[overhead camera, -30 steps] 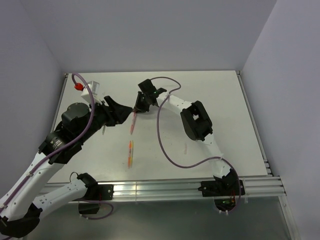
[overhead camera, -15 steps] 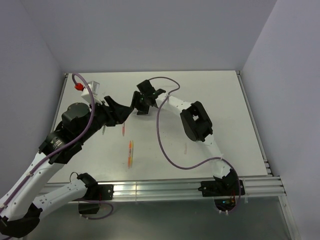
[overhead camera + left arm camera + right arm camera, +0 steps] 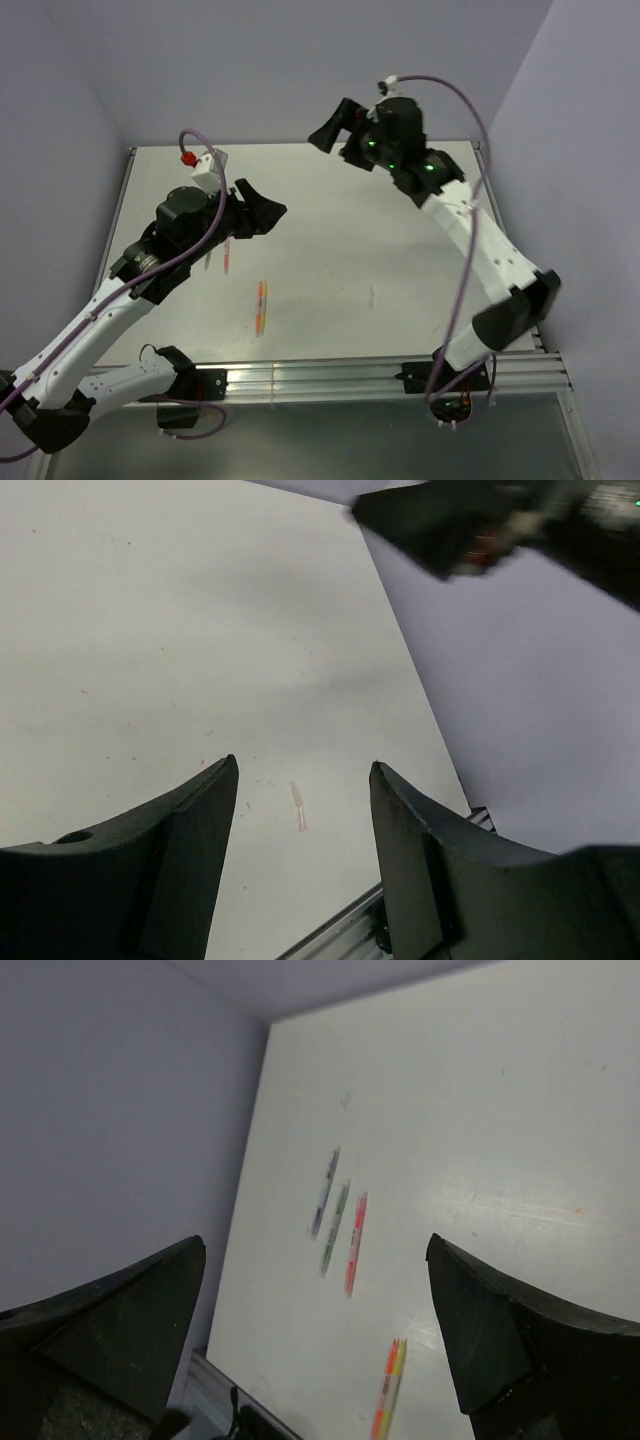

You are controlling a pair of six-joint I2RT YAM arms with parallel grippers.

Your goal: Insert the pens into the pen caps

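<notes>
From above, the grey pen (image 3: 323, 1192) could not be made out under the left arm (image 3: 150, 270). The orange-yellow pen (image 3: 388, 1400) ran off the right wrist view's bottom edge. The pale sliver (image 3: 297, 806) on the desk (image 3: 150, 630) was too small to identify.

Off-white table (image 3: 330, 260); by its left edge a grey-violet pen (image 3: 323, 1193), green pen (image 3: 335, 1214) and red-pink pen (image 3: 354, 1230), an orange-and-yellow pen (image 3: 388, 1390) nearer its front edge; left gripper (image 3: 300, 770) and right gripper (image 3: 315, 1242) black; arms (image 3: 490, 250) white with black joints; cables (image 3: 465, 290) purple; walls (image 3: 300, 70) pale lilac.
</notes>
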